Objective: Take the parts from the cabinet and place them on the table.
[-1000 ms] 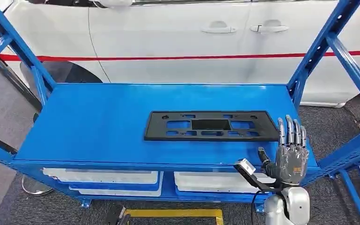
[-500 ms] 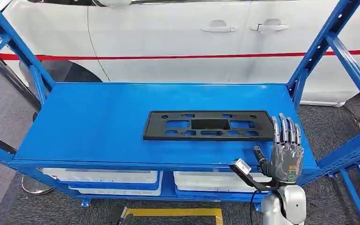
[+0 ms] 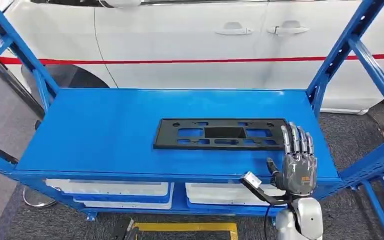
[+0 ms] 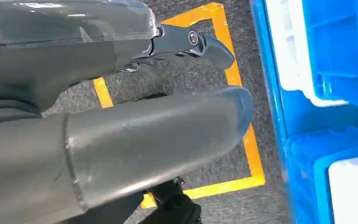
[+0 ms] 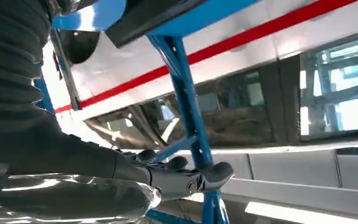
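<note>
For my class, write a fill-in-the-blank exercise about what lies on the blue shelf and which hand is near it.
1. The black plastic frame lies flat on the ____ shelf.
2. The robot's ____ hand is raised at the frame's end, fingers straight.
3. Behind the shelf stands a white ____ with a red stripe.
4. That hand holds ____.

Missing words: blue; right; car; nothing

The panel (image 3: 221,134) lies on the shelf (image 3: 105,130), right hand (image 3: 297,160) at its right end.
</note>
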Robot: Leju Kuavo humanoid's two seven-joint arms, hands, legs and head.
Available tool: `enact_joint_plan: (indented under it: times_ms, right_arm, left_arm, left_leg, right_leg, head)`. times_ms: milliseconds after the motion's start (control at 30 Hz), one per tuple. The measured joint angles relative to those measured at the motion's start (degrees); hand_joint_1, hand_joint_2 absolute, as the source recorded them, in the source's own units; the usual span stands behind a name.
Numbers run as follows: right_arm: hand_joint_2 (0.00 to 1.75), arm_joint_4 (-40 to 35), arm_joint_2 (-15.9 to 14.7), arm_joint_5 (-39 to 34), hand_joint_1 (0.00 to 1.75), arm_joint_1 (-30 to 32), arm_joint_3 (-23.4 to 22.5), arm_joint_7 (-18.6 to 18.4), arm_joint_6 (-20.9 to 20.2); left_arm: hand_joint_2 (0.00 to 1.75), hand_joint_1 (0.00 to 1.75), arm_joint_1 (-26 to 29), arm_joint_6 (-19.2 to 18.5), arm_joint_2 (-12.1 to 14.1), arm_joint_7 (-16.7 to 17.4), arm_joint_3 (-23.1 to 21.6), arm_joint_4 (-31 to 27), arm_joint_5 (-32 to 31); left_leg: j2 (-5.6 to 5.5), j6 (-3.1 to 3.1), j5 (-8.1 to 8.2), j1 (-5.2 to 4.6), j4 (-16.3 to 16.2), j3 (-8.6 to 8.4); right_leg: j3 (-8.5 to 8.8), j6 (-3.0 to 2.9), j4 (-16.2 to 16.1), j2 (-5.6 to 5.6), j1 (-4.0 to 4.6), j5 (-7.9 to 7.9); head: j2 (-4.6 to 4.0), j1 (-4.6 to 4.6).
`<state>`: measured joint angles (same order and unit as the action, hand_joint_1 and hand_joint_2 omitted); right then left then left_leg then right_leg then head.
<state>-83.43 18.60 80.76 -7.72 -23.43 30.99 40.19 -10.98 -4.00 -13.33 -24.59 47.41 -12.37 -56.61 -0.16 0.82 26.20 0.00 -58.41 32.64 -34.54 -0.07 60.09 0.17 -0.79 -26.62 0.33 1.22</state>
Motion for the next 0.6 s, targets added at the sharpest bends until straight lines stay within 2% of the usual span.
enact_joint_plan:
  times_ms: [67,100,167,200,233,267,300,367,400,500,533,567,600]
  right_arm:
    - [1.75,0.00,0.02,0.11,0.00,-0.04,0.46,0.00,0.00]
    - [1.75,0.00,0.02,0.37,0.00,-0.05,0.72,-0.07,0.00]
    - [1.75,0.02,0.02,1.03,0.00,-0.02,1.11,-0.46,0.00]
    - [1.75,0.07,0.02,1.60,0.00,0.01,1.27,-0.68,0.00]
    - [1.75,0.15,0.02,2.23,0.00,0.11,1.42,-1.07,0.00]
    - [1.75,0.24,0.02,2.76,0.00,0.24,1.55,-1.20,0.00]
    - [1.75,0.26,0.02,3.10,0.00,0.33,1.73,-1.49,0.00]
    - [1.75,0.26,0.02,3.43,0.00,0.35,2.16,-1.66,0.00]
    - [1.75,0.28,0.02,3.52,0.00,0.37,2.34,-1.75,0.00]
    - [1.75,0.42,0.02,3.69,0.00,0.45,2.53,-1.75,0.00]
    - [1.75,0.42,0.02,3.69,0.00,0.43,2.67,-1.75,0.00]
    - [1.75,0.42,-0.02,3.69,0.00,0.43,2.82,-1.77,0.02]
    - [1.75,0.42,-0.04,3.67,0.00,0.43,2.84,-1.77,0.02]
  left_arm:
    - [0.00,0.00,-0.05,0.02,0.00,0.00,0.00,0.00,0.00]
    - [0.00,0.00,-0.08,0.02,0.00,-0.02,0.00,0.00,0.00]
    - [0.00,0.00,-0.09,0.02,0.00,0.00,0.00,0.00,0.00]
    - [0.00,0.00,-0.02,0.00,0.00,0.00,0.00,0.00,0.00]
    - [0.00,0.00,0.06,0.02,0.00,0.00,0.00,0.00,0.02]
    - [0.00,0.00,0.08,0.02,0.00,0.00,0.00,0.00,0.04]
    - [0.00,0.00,0.06,0.00,0.00,0.00,0.00,0.00,0.07]
    - [0.00,0.00,-0.11,0.00,0.00,0.00,0.00,0.00,0.09]
    - [0.00,0.00,-0.22,0.02,0.07,0.00,0.00,0.00,0.09]
    - [0.00,0.00,-0.24,-0.02,0.07,0.00,0.00,0.00,0.09]
    - [0.00,0.00,-0.21,0.00,0.09,0.00,0.00,0.00,0.09]
    - [0.00,0.00,-0.23,-0.02,0.04,0.00,0.00,0.00,0.09]
    - [0.00,0.00,-0.33,0.00,0.02,-0.02,0.00,0.00,0.09]
  left_leg:
    - [0.02,-0.68,0.59,0.20,-0.61,0.24]
    - [0.03,-1.03,2.30,0.20,-2.80,1.09]
    - [0.04,-1.58,6.82,0.44,-11.50,5.12]
    - [0.04,-1.70,8.36,0.48,-15.78,7.16]
    - [0.04,-1.73,8.65,0.50,-18.29,8.42]
    - [0.04,-1.62,7.47,0.49,-17.59,8.21]
    - [0.04,-1.41,5.29,0.49,-14.34,6.79]
    - [0.02,-0.50,-0.17,0.34,-3.36,1.46]
    - [0.03,0.05,0.23,0.08,-0.13,-0.05]
    - [-0.01,0.35,-0.11,-0.37,0.08,0.16]
    - [-0.04,0.69,-0.30,-0.41,0.38,0.10]
    - [0.00,1.28,-1.13,0.46,1.70,-0.58]
    - [0.12,1.46,-1.36,0.25,2.17,-0.79]
  right_leg:
    - [0.16,-0.75,-0.44,-0.15,-0.41,0.36]
    - [0.18,-1.09,-0.44,-0.15,-0.50,0.33]
    - [0.07,-1.21,-0.43,-0.22,-0.41,0.31]
    - [0.02,-1.27,-0.40,-0.23,-0.35,0.28]
    - [0.02,-1.27,-0.39,-0.22,-0.31,0.27]
    - [0.08,-1.27,-0.38,-0.19,-0.29,0.27]
    - [0.15,-1.27,-0.38,-0.13,-0.26,0.27]
    - [0.46,-1.20,-0.40,-0.03,-0.11,0.22]
    - [0.45,-1.13,-0.49,-0.07,-0.14,0.21]
    - [0.28,-0.01,-0.71,-0.15,-0.26,0.43]
    - [0.47,0.39,-1.06,-0.16,-0.27,0.63]
    - [0.56,0.74,-0.85,-0.23,-0.06,0.37]
    - [0.18,0.89,0.34,-0.19,-0.11,-0.58]
  head:
    - [0.00,0.00]
    - [0.00,-0.04]
    - [0.00,-0.02]
    - [0.00,-0.02]
    - [0.00,-0.02]
    - [0.00,-0.02]
    - [0.00,-0.02]
    - [0.00,-0.02]
    - [0.00,0.02]
    - [0.00,-0.02]
    - [0.00,-0.02]
    - [0.00,0.00]
    - [0.00,0.02]
